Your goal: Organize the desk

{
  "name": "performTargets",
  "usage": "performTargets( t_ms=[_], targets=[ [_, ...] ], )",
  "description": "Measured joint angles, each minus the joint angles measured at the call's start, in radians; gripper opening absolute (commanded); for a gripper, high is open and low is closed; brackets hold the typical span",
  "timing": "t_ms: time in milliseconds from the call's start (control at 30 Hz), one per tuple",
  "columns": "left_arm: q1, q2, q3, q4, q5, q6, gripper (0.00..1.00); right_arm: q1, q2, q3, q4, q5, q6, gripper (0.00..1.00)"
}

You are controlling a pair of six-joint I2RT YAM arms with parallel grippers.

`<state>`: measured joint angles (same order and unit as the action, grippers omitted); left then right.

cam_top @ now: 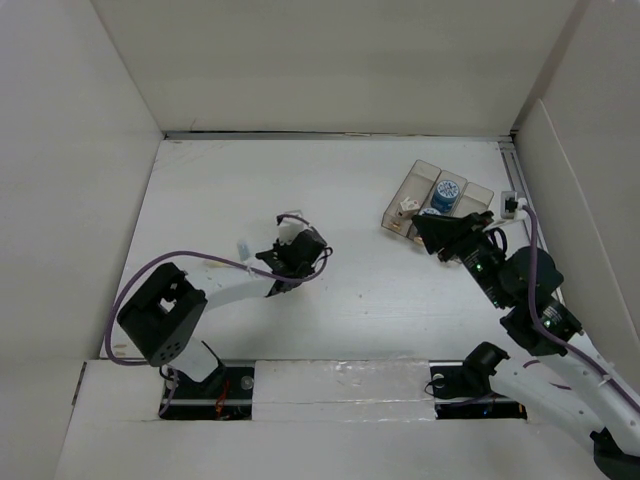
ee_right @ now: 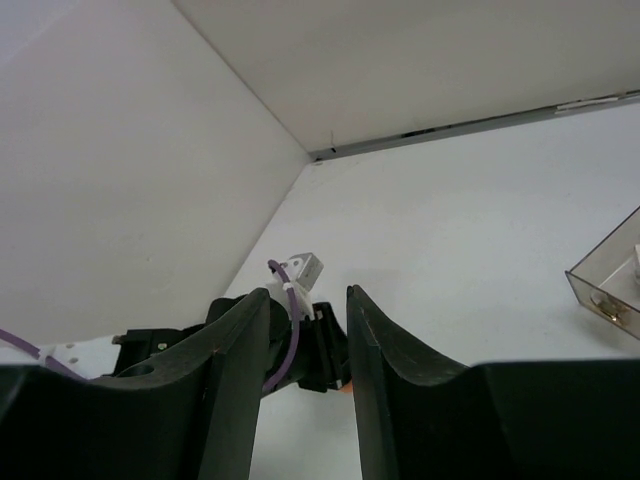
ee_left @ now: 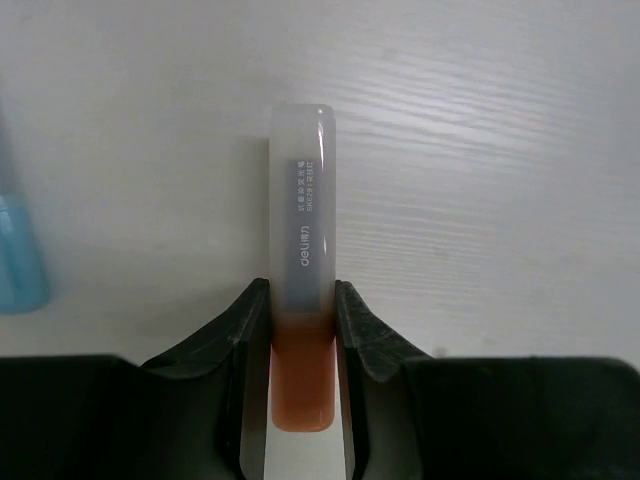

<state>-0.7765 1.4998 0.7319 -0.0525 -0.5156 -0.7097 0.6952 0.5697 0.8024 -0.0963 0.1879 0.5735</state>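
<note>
The left gripper (ee_left: 302, 295) is clamped on an orange marker (ee_left: 303, 200) where its frosted cap meets the barrel, probably so that it lifts level off the desk (cam_top: 300, 190). A blue object (ee_left: 15, 260) lies near it on the left. The right gripper (ee_right: 305, 300) hangs open and empty beside the clear tray (cam_top: 437, 195) at the desk's far right, close to the wall panels (cam_top: 80, 150). Bare boards between marker and tray leave room to carry.
</note>
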Motion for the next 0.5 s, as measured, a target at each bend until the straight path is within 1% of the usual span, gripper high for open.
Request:
performTargets(
  t_ms=[67,167,233,400,500],
  targets=[
    [-0.066,0.021,0.083,0.009,0.018,0.014,0.04,0.000,0.000,0.003,0.001,0.002,-0.001,0.41],
    [-0.157,0.079,0.248,0.048,0.043,0.044,0.05,0.000,0.001,0.017,0.003,0.003,-0.002,0.40],
    [-0.207,0.148,0.389,0.086,0.073,0.071,0.05,0.000,0.001,0.037,0.003,0.003,-0.002,0.39],
    [-0.272,0.397,0.771,0.182,0.193,0.129,0.07,0.000,-0.002,0.107,0.009,0.002,-0.005,0.39],
    [-0.288,0.589,1.030,0.187,0.258,0.150,0.09,0.000,-0.011,0.138,0.011,0.002,-0.005,0.39]
  ],
)
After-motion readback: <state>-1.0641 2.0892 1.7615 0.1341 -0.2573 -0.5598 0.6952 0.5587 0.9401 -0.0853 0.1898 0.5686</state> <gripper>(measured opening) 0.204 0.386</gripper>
